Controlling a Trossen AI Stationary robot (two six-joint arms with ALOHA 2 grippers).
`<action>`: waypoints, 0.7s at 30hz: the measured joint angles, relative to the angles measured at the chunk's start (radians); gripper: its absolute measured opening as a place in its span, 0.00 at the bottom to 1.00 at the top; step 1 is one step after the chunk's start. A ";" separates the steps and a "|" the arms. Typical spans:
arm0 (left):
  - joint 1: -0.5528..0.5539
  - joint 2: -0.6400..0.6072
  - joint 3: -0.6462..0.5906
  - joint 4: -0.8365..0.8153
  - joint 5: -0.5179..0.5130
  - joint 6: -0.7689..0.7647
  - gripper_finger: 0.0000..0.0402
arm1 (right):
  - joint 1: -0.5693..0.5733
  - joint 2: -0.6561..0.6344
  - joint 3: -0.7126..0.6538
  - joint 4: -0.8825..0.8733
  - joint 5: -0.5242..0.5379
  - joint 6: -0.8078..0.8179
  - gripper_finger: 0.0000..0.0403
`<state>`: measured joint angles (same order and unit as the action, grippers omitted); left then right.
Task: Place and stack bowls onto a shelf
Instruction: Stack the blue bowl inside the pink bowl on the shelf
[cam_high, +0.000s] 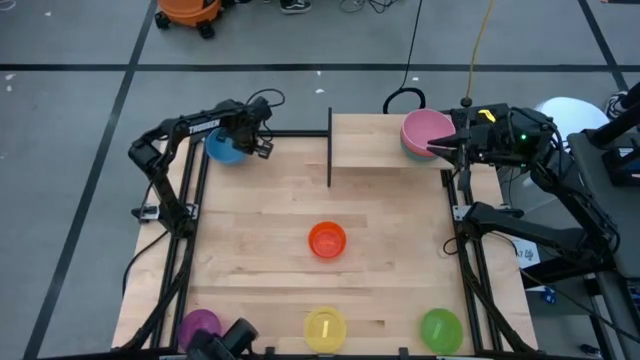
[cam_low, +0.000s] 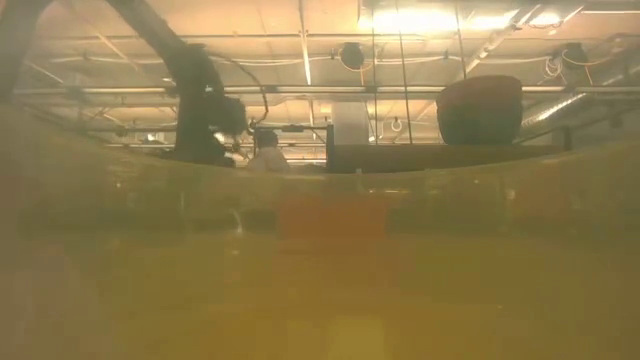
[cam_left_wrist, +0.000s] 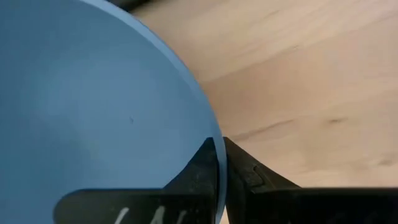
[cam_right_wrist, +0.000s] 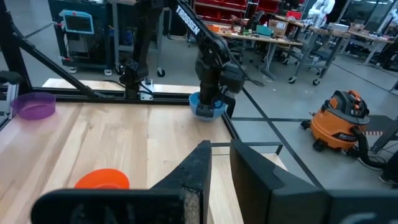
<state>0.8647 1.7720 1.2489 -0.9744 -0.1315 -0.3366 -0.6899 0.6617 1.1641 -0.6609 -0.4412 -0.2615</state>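
Left end effector (cam_high: 243, 141): at the bench's far left corner, its two fingers pinched on the rim of the blue bowl (cam_high: 222, 148), one finger inside and one outside.
Right end effector (cam_high: 443, 146): at the shelf's right end, above the pink bowl (cam_high: 426, 129); fingers close together, not gripping the bowl.
Shelf (cam_high: 365, 140): far side of the bench (cam_high: 260, 220), carrying the pink bowl stacked on a teal one.
Orange bowl (cam_high: 327, 240): mid-bench.
Near edge: purple bowl (cam_high: 199, 325), yellow bowl (cam_high: 325, 328), green bowl (cam_high: 441, 328).
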 joint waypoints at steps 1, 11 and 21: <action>-0.010 -0.010 0.012 0.002 0.000 0.007 0.02 | 0.000 0.000 0.000 0.000 0.000 0.000 0.13; -0.159 -0.185 0.208 -0.001 -0.001 0.188 0.01 | 0.000 0.012 0.000 0.004 -0.002 0.077 0.13; -0.388 -0.270 0.441 -0.001 0.153 0.189 0.01 | 0.000 0.057 0.000 0.068 -0.006 0.119 0.13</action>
<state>0.4766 1.5021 1.6898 -0.9752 0.0219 -0.1474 -0.6899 0.7184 1.1641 -0.5926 -0.4469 -0.1425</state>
